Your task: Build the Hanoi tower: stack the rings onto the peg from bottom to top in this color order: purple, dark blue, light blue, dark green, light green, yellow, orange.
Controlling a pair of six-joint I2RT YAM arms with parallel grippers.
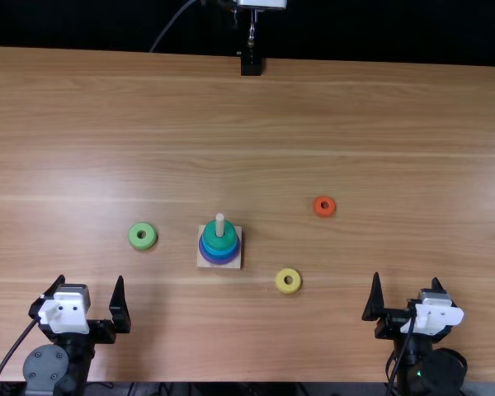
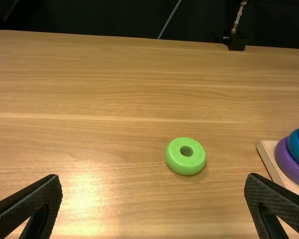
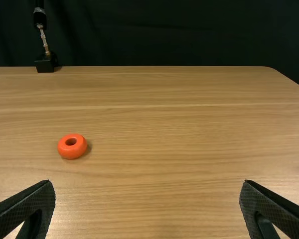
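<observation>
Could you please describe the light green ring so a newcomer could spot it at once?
On the light brown wooden table, find the square base with stacked rings. The light green ring lies flat and loose to its left in the top view. By contrast, the yellow ring and orange ring lie right of the base, and the dark green ring is stacked.

left wrist view | ring stack (image 2: 296, 152), base (image 2: 269, 153) — cut off at edge

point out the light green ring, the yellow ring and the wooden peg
light green ring (image 2: 177, 164), left wrist view, on its front side wall
yellow ring (image 1: 280, 285), top view, on the left part of its band
wooden peg (image 1: 220, 224), top view, on its upright shaft
</observation>
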